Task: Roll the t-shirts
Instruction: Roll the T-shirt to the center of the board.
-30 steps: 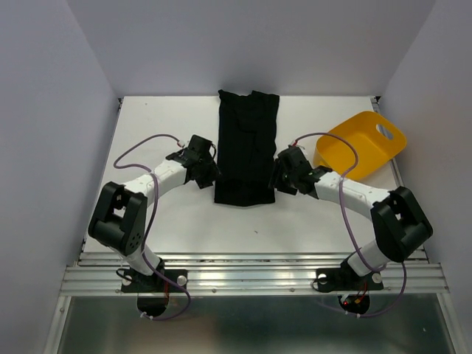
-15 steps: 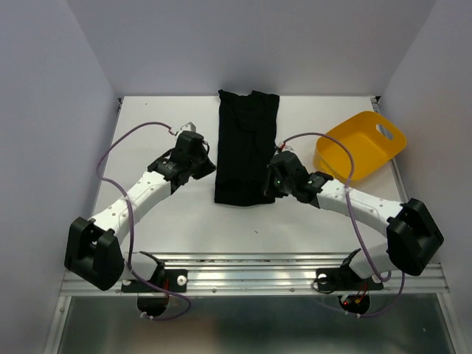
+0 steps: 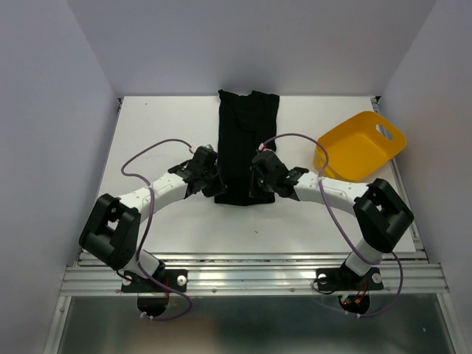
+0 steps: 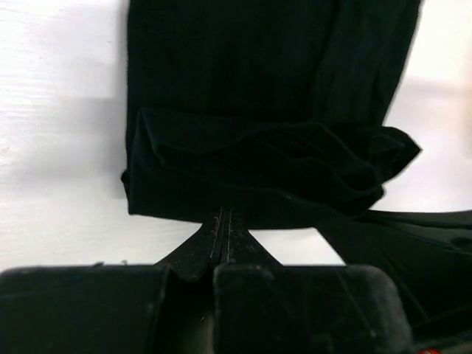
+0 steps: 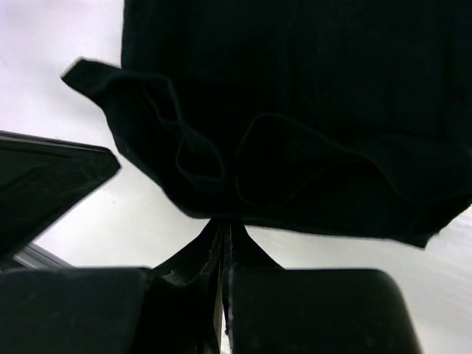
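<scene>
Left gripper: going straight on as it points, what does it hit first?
The folded near edge of the black cloth t-shirt, directly ahead of the left gripper. Its shut tips look to be touching it; depth unclear.

1 black t-shirt [image 3: 247, 140], plain, no print, soft floppy cloth. It is folded lengthwise into 1 long narrow strip and lies on the white table [image 3: 162, 133], roughly mid-table. The strip runs from the far edge toward the near side. The far end is flat with a slightly uneven edge, and the middle is flat with faint lengthwise creases. The near end is turned up and over onto the strip. In the left wrist view the t-shirt [image 4: 258, 74] has a loose puffy fold across its width, 1 corner poking out right. In the right wrist view the t-shirt [image 5: 310, 88] shows curled fold edges and 1 flap sticking out left.
</scene>
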Controlling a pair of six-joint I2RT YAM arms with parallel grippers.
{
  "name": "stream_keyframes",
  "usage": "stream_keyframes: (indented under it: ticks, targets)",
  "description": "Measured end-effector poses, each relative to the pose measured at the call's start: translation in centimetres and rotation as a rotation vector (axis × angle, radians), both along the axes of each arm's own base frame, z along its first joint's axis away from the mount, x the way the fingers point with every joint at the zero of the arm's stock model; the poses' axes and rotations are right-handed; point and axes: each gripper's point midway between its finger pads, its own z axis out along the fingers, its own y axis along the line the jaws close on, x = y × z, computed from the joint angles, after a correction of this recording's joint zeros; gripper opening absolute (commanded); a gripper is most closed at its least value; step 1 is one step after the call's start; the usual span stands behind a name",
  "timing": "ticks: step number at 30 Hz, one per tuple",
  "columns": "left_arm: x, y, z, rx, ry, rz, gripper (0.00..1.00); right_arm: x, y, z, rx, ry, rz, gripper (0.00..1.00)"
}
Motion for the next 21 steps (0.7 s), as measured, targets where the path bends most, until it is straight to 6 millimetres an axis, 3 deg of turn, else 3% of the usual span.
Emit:
stream_keyframes:
  ticks: [4,8,14,18,21]
  targets:
    - [0.9,0.8,-2.1,0.071,0.009,0.038,0.00,2.2,-0.1,-0.2,0.016,-0.004,-0.035,0.01]
    - [2.0,1.4,-2.9,0.121,0.001,0.064,0.00,4.3,-1.5,-1.8,-0.004,0.017,-0.087,0.01]
    - [3.3,1.2,-1.6,0.124,-0.047,0.069,0.00,5.1,-1.3,-3.4,-0.030,0.040,-0.069,0.01]
    - [3.6,0.9,-0.2,0.108,-0.078,0.057,0.00,5.3,-1.0,-2.7,-0.019,0.024,-0.057,0.01]
    - [3.2,0.3,1.0,0.075,-0.097,0.031,0.00,5.3,-1.1,-0.9,0.000,-0.004,-0.059,0.01]
